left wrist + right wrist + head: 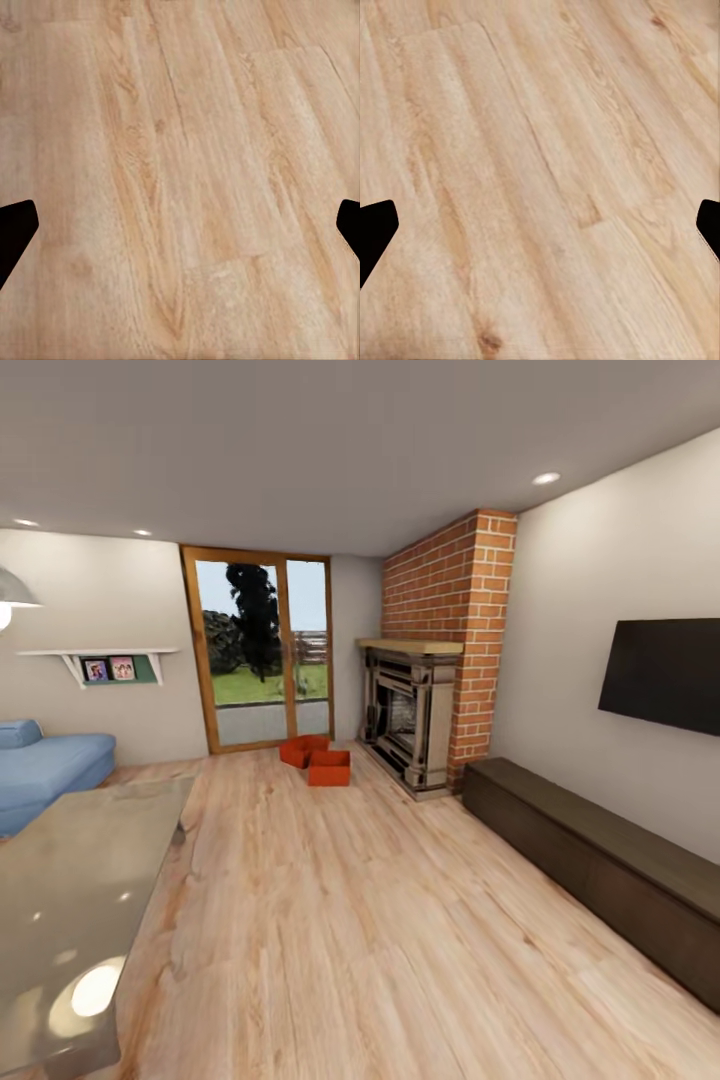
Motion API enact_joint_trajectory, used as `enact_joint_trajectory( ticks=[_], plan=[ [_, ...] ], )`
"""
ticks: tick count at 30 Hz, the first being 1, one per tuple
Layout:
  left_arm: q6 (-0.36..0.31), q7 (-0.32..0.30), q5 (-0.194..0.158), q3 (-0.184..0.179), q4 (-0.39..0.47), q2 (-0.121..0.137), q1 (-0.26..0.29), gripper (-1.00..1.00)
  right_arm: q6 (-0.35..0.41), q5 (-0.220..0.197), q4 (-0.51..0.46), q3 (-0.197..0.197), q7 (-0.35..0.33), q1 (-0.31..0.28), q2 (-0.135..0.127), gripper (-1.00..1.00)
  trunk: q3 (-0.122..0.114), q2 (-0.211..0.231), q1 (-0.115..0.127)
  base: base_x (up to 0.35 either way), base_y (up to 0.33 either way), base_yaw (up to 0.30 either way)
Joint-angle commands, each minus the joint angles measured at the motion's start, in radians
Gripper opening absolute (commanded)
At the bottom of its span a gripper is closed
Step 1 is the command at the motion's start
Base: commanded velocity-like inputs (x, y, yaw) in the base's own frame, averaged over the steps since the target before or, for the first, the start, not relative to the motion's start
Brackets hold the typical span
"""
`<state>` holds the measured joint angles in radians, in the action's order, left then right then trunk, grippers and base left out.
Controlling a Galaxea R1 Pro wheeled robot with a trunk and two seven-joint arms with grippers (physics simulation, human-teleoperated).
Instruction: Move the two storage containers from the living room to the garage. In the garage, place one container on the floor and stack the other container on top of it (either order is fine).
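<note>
Approaching the bins is the step in hand, judged from the distance left: drive straight down the room, halt short of the fireplace [412,718], and square the trunk to one bin before lowering an arm, so the fingers can take a flared wall without nudging its neighbour.

Items, largest first, placed from the fireplace:
- Plank flooring [380,920]: light wood, matte, long grain and scattered knots; runs from the hearth toward the camera.
- Low cabinet [600,860]: dark, flat-topped, long; along the wall on the side of the fireplace away from the doors.
- Glass table [70,900]: glossy, reflecting a ceiling light; well apart from the fireplace, across the room.
- Sofa [45,765]: blue, soft-edged; far side of the room from the fireplace.
- Glass doors [262,660]: wood-framed, beside the fireplace.
- Fireplace: ornate grey-beige surround, pale wooden mantel, red brick chimney.
- Two storage containers [318,759]: rust-red, open-top, shallow; on the floor between hearth and doors, apparently touching, though too far off to be sure.
- Left gripper [180,225]: dark fingertips spread wide, nothing between them, wood floor beneath.
- Right gripper [540,225]: likewise spread and unladen.
</note>
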<state>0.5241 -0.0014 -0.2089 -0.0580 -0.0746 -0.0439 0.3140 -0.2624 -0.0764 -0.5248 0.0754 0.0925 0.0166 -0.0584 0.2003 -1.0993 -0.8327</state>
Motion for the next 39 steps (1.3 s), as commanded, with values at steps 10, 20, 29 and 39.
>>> enact_joint_trajectory(
  ticks=[10, 20, 29, 39],
  plan=[
    [0.007, 0.000, -0.007, -0.006, -0.005, -0.001, 0.002, 1.00, -0.001, -0.008, -0.001, 0.008, 0.007, 0.000, -0.001, 1.00, 0.001, -0.001, -0.001, 0.271, -0.217, 0.277],
    [0.007, 0.000, -0.007, -0.006, -0.005, -0.002, 0.002, 1.00, -0.001, -0.008, -0.001, 0.008, 0.007, 0.000, -0.001, 1.00, 0.001, -0.001, -0.001, 0.305, -0.172, 0.236],
    [0.007, 0.000, -0.007, -0.006, -0.005, -0.002, 0.002, 1.00, -0.001, -0.007, -0.001, 0.008, 0.007, 0.000, -0.001, 1.00, 0.001, -0.001, -0.001, 0.306, -0.168, 0.013],
    [0.007, 0.000, -0.007, -0.006, -0.005, -0.005, 0.002, 1.00, -0.001, -0.007, -0.001, 0.008, 0.007, 0.000, -0.001, 1.00, 0.001, -0.001, -0.001, 0.307, -0.163, 0.070]
  ],
)
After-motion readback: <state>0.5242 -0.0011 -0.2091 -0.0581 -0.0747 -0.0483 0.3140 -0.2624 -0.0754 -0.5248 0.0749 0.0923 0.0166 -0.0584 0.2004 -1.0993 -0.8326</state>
